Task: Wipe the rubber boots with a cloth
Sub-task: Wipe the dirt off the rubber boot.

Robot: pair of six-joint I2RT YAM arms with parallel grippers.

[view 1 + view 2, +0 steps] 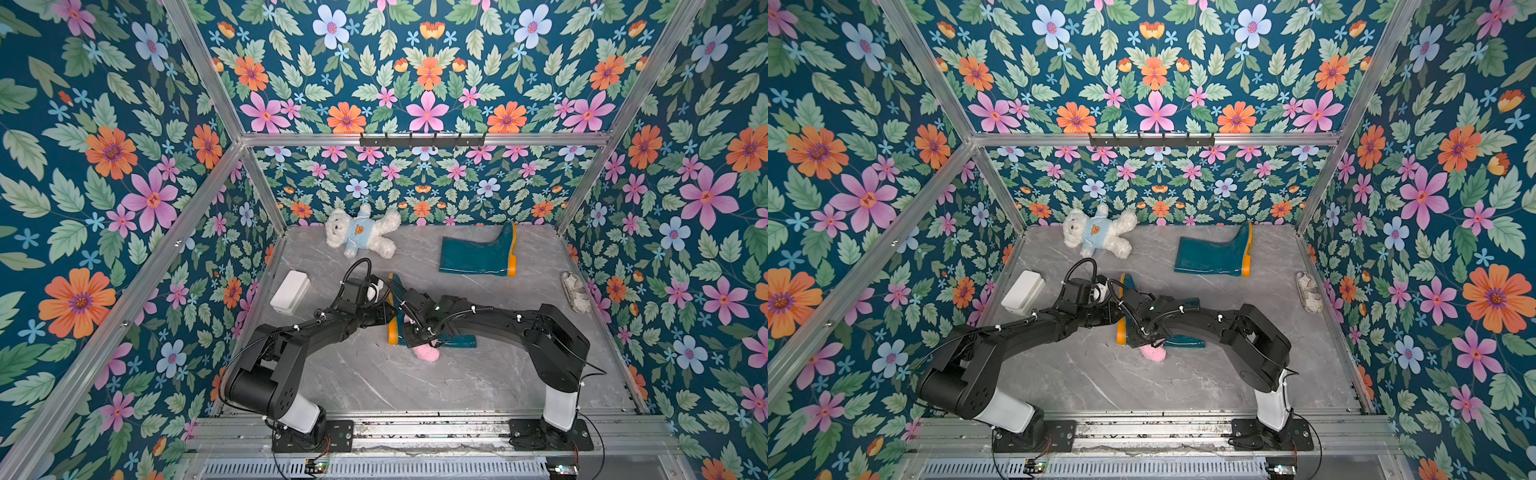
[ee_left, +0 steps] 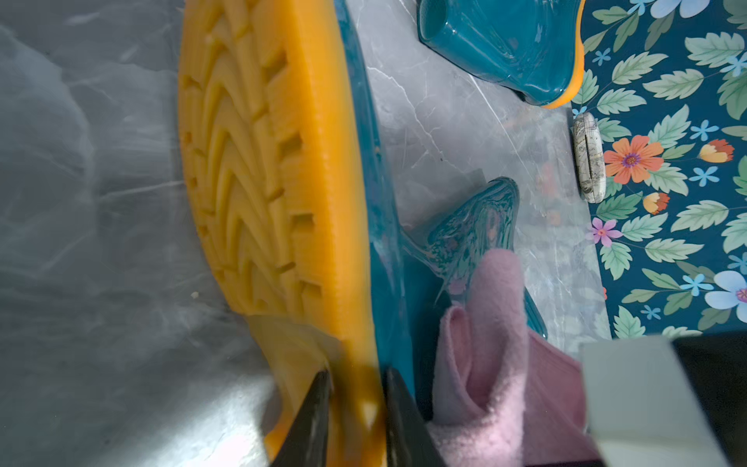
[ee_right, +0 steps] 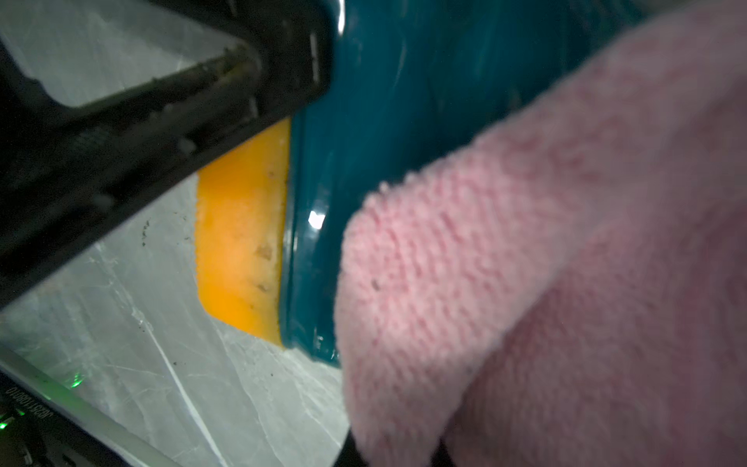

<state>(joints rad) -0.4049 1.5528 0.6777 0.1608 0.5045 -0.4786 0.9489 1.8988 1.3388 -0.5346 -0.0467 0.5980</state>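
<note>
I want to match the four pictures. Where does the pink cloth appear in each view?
In a top view: the pink cloth sits near the centre, just below the near boot.
In a top view: the cloth sits there too, below the boot.
Left wrist: the cloth lies folded against the boot's teal upper.
Right wrist: the cloth is large and close, covering the teal upper.
Shared landmark: the boot's orange sole.
</note>
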